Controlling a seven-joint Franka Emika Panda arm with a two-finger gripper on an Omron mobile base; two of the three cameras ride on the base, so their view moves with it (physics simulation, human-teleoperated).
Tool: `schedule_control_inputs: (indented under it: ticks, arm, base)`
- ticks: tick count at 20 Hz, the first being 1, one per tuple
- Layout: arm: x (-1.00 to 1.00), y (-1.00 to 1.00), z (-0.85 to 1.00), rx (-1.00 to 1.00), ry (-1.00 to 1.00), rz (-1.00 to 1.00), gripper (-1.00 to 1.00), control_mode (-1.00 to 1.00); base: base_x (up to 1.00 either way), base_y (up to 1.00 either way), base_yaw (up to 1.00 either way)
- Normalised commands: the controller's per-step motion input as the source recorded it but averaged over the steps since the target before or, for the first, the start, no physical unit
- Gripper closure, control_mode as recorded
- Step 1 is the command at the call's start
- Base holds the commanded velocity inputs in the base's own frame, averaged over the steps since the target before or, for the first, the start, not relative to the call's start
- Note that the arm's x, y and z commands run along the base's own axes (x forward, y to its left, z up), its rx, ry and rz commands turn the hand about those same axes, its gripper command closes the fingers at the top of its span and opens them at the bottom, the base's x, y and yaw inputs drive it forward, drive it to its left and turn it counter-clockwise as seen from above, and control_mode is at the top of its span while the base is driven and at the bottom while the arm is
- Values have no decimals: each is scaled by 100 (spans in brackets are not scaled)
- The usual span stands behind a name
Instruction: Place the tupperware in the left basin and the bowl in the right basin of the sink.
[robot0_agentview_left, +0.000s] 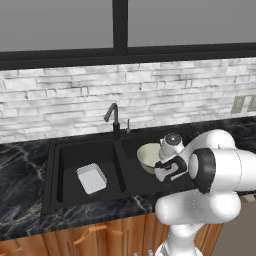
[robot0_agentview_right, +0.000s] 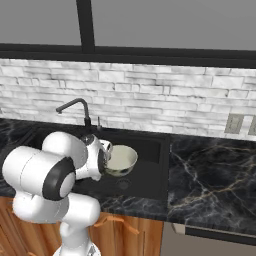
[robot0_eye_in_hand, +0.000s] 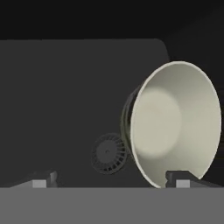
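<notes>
Glossy white rounded arm (robot0_agentview_left: 215, 170) segments, black joint bands, small dark fingertips (robot0_eye_in_hand: 181, 177).

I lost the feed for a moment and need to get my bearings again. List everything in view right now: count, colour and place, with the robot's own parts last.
tupperware: one, white, flat on the floor of the left basin.
bowl: one, cream, in the right basin, tipped on its side.
sink: one, matte black, two basins, set in the counter.
drain: one, dark, round, in the right basin floor beside the bowl.
faucet: one, black gooseneck, behind the divider.
counter: one, black marble with pale veins, around the sink.
wall outlets: two, pale, on the white brick backsplash at right.
cabinet fronts: wood, orange handles, below the counter.
gripper: one, dark tips, open, beside the bowl.
arm: one, white with dark joints, reaching over the right basin.
</notes>
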Motion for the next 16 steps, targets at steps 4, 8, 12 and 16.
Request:
schedule_control_inputs:
  ticks: [4, 8, 12, 16]
  arm:
    - [-7, 0, 77, 0, 16, -10, -100, -100]
    - [-4, 0, 80, 0, 19, -10, -100, -100]
    - [-29, 0, 75, 0, 18, -10, -100, -100]
    - [-48, 0, 62, 0, 15, -10, -100, -100]
  base:
    - [0, 0, 0]
    - [0, 0, 0]
    - [0, 0, 0]
    - [0, 0, 0]
